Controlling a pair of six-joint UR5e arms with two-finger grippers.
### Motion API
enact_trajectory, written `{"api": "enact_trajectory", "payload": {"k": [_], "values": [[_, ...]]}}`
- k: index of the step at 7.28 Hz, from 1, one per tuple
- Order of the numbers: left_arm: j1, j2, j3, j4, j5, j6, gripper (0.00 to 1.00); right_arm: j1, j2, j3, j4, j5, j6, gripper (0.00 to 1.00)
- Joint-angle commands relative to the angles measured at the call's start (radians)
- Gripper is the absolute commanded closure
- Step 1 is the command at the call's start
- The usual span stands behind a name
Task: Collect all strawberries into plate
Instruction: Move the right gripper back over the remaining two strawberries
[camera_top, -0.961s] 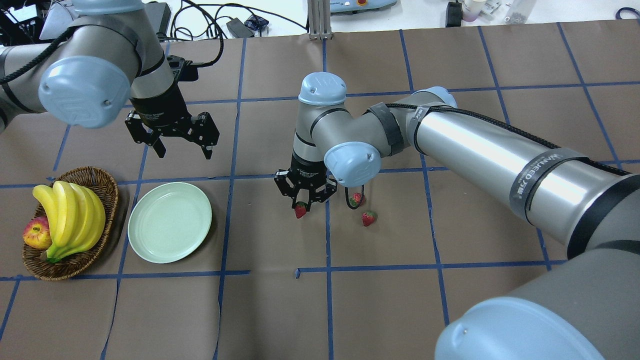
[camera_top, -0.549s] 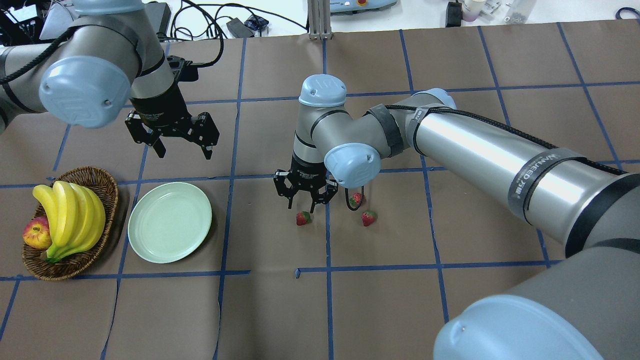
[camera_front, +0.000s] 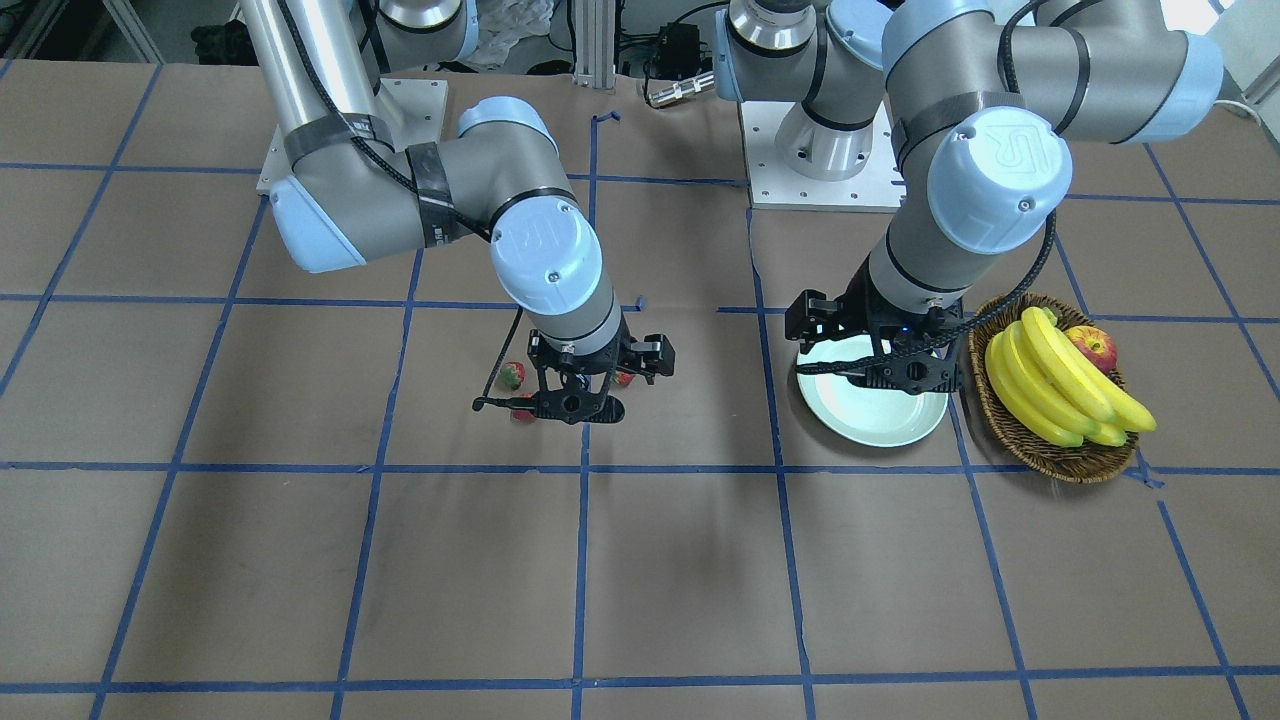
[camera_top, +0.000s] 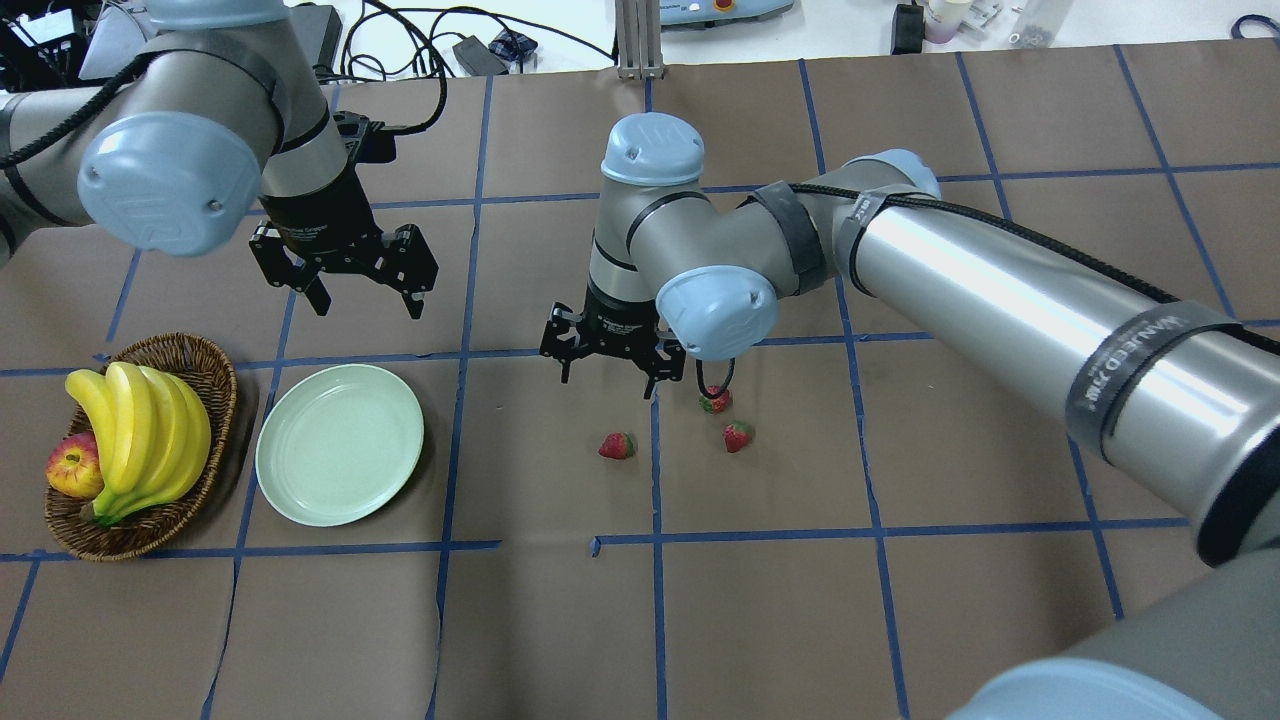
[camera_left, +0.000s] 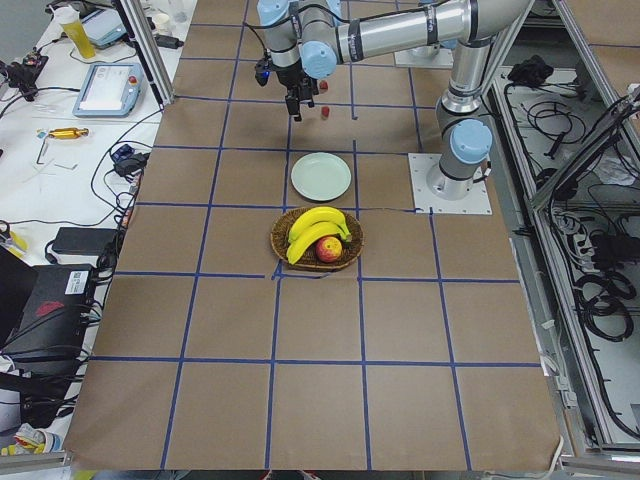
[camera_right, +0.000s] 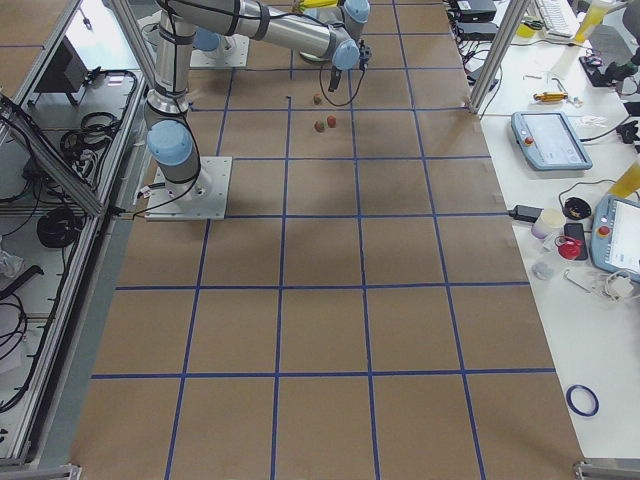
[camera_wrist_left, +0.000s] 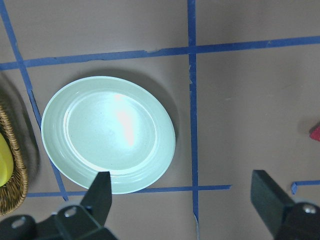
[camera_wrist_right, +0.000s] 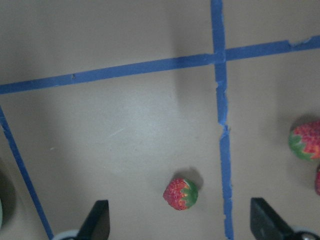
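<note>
Three strawberries lie on the brown table: one (camera_top: 617, 446) left of a blue tape line, two (camera_top: 714, 401) (camera_top: 738, 436) right of it. My right gripper (camera_top: 607, 385) hangs open and empty just above and behind the left strawberry, which shows between its fingers (camera_wrist_right: 97, 222) in the right wrist view (camera_wrist_right: 180, 194). The pale green plate (camera_top: 340, 444) sits empty to the left. My left gripper (camera_top: 368, 305) is open and empty, hovering behind the plate, which shows in the left wrist view (camera_wrist_left: 107, 132). In the front-facing view the right gripper (camera_front: 570, 405) partly hides the strawberries.
A wicker basket (camera_top: 215, 400) with bananas (camera_top: 140, 430) and a red apple (camera_top: 72, 468) stands just left of the plate. Blue tape lines grid the table. Cables and devices lie beyond the far edge.
My right gripper opened and let go of the left strawberry, which now lies on the table. The gripper then rose and drew back. The left arm has not moved.
</note>
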Motion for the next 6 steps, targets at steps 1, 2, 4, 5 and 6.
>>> {"api": "enact_trajectory", "payload": {"k": [1, 2, 4, 5, 6], "values": [[-0.003, -0.001, 0.001, 0.0, -0.002, -0.012, 0.0, -0.078, -0.054, 0.017, 0.084, -0.064, -0.178, 0.0], [-0.006, -0.001, 0.001, 0.0, -0.002, -0.013, 0.0, -0.113, -0.054, 0.023, 0.132, -0.148, -0.389, 0.0], [-0.021, -0.001, 0.001, 0.001, -0.013, -0.018, 0.0, -0.127, -0.043, 0.072, 0.134, -0.147, -0.443, 0.0], [-0.021, -0.002, 0.001, 0.0, -0.013, -0.016, 0.0, -0.127, -0.025, 0.112, 0.066, -0.15, -0.463, 0.0], [-0.021, -0.005, 0.001, 0.001, -0.014, -0.016, 0.0, -0.127, 0.007, 0.118, 0.021, -0.152, -0.503, 0.0]]}}
